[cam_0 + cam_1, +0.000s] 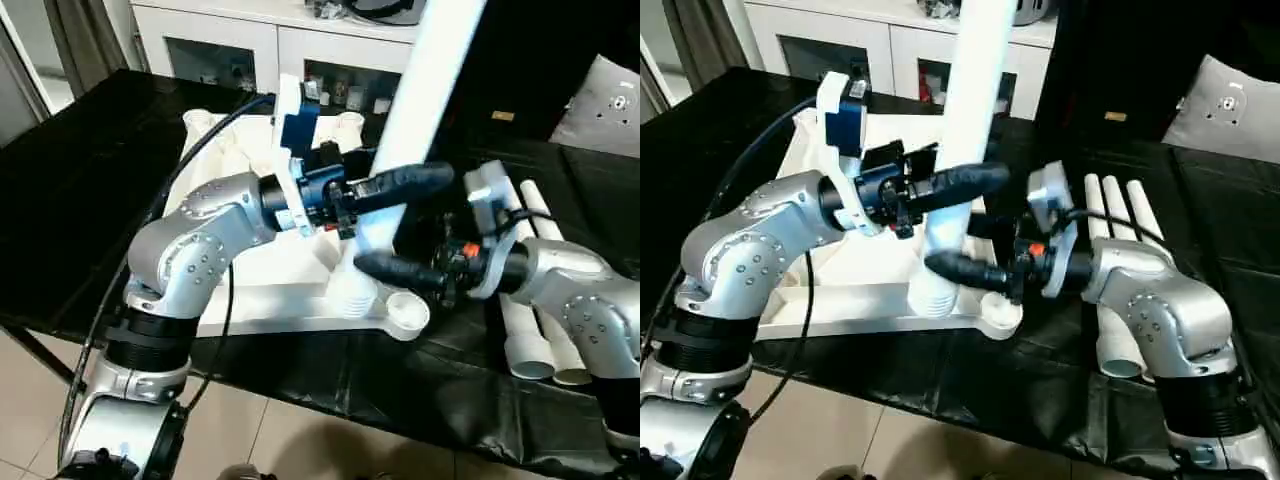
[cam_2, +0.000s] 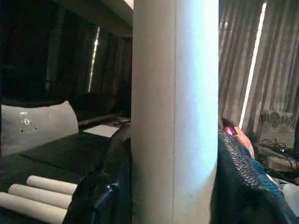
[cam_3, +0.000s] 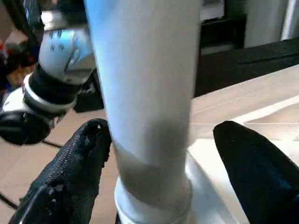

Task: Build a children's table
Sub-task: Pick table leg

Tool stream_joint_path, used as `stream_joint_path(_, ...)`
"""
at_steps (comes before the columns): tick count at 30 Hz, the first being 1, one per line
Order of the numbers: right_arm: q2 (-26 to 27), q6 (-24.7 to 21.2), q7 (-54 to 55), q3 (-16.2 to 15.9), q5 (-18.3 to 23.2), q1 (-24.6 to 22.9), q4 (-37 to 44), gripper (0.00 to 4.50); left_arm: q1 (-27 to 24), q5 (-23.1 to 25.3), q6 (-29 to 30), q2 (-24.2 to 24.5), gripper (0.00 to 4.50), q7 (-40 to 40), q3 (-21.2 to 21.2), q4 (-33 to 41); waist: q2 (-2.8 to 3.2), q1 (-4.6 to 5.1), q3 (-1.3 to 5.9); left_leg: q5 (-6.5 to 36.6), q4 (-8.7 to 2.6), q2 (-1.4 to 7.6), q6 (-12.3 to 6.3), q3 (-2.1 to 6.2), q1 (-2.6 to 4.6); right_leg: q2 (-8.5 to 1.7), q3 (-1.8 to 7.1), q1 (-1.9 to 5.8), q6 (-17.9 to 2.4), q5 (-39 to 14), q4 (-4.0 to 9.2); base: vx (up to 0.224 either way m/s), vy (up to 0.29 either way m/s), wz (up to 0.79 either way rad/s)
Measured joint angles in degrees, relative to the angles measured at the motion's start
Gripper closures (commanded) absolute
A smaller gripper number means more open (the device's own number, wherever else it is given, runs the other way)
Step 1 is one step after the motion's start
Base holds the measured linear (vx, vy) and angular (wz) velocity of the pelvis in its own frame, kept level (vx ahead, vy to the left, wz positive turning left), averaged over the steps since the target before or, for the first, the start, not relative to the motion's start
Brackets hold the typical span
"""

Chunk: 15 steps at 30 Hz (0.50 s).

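Observation:
The white tabletop point(image 1: 270, 275) lies underside up on the black-covered work table. One white leg point(image 1: 975, 70) is held up near the front edge, its ribbed foot point(image 1: 350, 292) in no socket. My left gripper point(image 2: 175, 186) is shut on this leg partway up, with both fingers pressed to its sides. Lower down, my right gripper point(image 3: 159, 172) is open around the same leg, with gaps on both sides of it. An empty corner socket point(image 1: 408, 312) sits just right of the leg. Three more legs point(image 1: 1115, 220) lie side by side on the right.
A white cabinet with glass doors point(image 1: 220, 40) stands behind the work table. A grey pad point(image 1: 1230, 110) lies at the far right. The table's front edge point(image 1: 940, 390) runs close below the tabletop, with tiled floor beyond.

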<state>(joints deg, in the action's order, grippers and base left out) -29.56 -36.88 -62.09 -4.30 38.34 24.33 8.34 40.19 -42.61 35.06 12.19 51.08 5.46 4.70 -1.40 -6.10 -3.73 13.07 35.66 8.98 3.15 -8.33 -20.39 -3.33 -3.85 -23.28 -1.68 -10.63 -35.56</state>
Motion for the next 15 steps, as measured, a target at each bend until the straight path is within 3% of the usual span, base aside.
stream_joint_path(4,0.1,0.4,-0.6,-0.7,-0.3,0.0,-0.1,0.64,0.0,0.0,-0.1,-0.2,2.68,0.1,0.0,0.0,-0.01,-0.09,0.0,-0.1,0.0,0.0,0.0,0.0,0.03,0.0,0.0,0.0,0.0,0.0,-0.07,0.0,0.0,0.0)
stream_joint_path(5,0.1,0.6,-0.7,-0.7,-0.4,0.0,-0.2,0.91,0.0,0.0,-0.1,-0.3,2.68,0.2,0.0,0.0,-0.02,-0.12,0.0,-0.1,0.01,0.0,0.01,0.0,0.04,0.0,0.01,0.0,0.0,0.0,-0.09,0.0,0.0,0.0)
stream_joint_path(15,1.8,1.1,-1.1,-1.3,-0.5,0.2,-0.7,1.86,0.0,0.3,-0.1,-1.4,2.68,0.7,1.2,0.0,-0.02,-0.26,0.01,-0.2,0.01,0.04,0.18,0.0,0.09,0.0,-0.01,0.0,-0.1,0.0,-0.22,0.0,0.0,0.0)
